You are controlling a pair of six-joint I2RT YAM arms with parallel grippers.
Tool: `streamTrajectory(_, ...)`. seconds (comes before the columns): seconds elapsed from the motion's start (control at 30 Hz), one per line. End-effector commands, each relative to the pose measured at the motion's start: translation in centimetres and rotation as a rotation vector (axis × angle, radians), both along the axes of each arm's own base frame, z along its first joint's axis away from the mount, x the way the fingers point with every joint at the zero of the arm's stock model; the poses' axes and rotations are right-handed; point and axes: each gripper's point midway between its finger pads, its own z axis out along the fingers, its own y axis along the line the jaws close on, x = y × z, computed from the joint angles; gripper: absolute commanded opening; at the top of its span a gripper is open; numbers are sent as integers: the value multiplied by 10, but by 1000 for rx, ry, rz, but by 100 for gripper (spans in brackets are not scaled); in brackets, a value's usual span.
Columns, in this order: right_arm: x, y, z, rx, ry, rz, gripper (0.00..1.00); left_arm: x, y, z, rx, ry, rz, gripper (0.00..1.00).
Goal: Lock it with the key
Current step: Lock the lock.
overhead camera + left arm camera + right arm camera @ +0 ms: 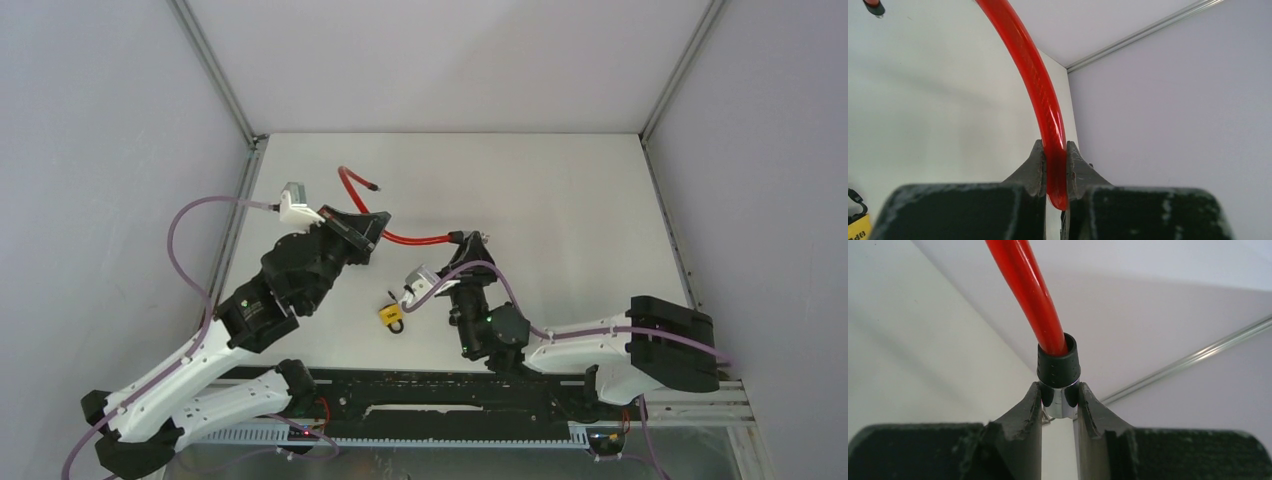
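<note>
While both wrists reach forward, nearest me the small yellow padlock (391, 316) lies on the white table (560, 200) between my arms, held by neither; I cannot make out a key. My right gripper (1060, 405) is clamped on the lock head at the cable's end. Farther left, my left gripper (1054, 170) pinches the red cable (1040, 85) mid-length. Beyond, its free end (374, 185) hangs in the air. I judge the pin needs holding straight, cable steadied, before meeting the cable's own lock head.
</note>
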Motion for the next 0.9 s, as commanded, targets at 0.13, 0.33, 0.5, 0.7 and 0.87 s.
streamTrajectory(0.13,-22,0,49,301,-39,60,49,-7,1,7,27,-29,-33,0)
streamTrajectory(0.33,-71,56,21,296,229,405,85,-4,7,22,90,-94,-26,0)
streamTrajectory(0.5,-125,70,14,462,627,779,92,-8,5,42,294,-280,-145,0)
streamTrajectory(0.7,-158,37,60,675,704,1087,91,-22,15,50,583,-426,-280,0)
streamTrajectory(0.87,-137,16,58,766,757,1053,89,-64,-5,45,652,-567,-569,0)
